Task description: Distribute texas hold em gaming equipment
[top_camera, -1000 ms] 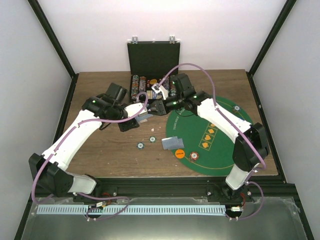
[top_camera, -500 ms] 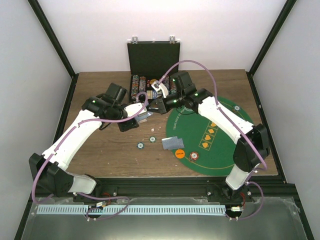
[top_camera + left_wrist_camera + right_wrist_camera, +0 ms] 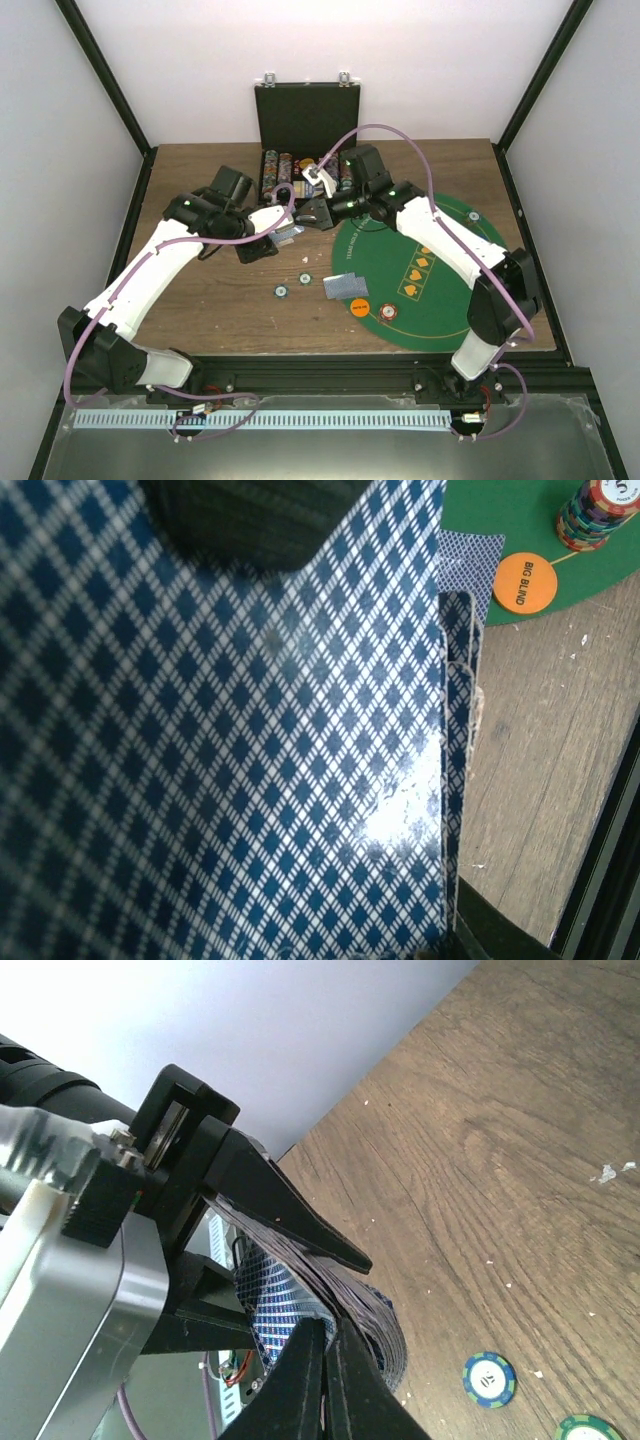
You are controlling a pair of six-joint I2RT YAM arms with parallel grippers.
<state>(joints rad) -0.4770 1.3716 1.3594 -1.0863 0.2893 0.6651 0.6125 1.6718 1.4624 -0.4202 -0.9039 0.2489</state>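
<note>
Left pincer (image 3: 288,234) clenched on the card deck (image 3: 345,1295); right pincer (image 3: 323,1328) clenched at the deck's edge just beyond it, card between its tips or not, can't tell. Pull back now and you risk dragging several cards or tipping the deck loose, since the pinch looks thin. Both arms reach forward, wrists meeting over the counter (image 3: 220,300), short of the black case (image 3: 305,115).

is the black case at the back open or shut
Open: the black case has its lid standing upright by the back wall, and rows of chips show in its tray.
</note>
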